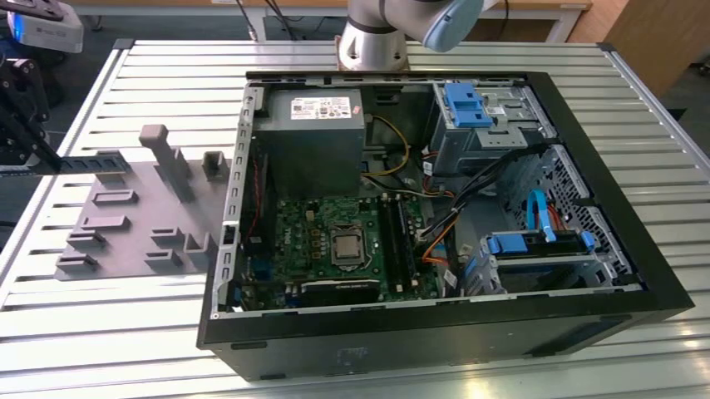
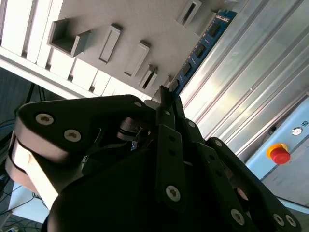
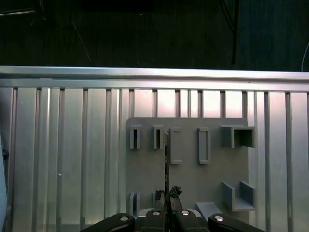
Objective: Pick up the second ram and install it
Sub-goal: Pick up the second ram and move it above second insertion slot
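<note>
At the exterior view's far left, the gripper [image 1: 42,160] is clamped closed around the middle of the second ram [image 1: 98,160]. The mid-stick grip is likely keeping the stick from pivoting and slipping onto the grey fixture [image 1: 122,237].

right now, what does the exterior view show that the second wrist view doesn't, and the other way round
The exterior view adds the open computer case, its green motherboard, the power supply and the arm's base. The second wrist view adds a red button past the table's edge, and a close look at the row of black chips along the second ram. Both share the gripper shut on the second ram, the grey fixture and the slatted metal table.
</note>
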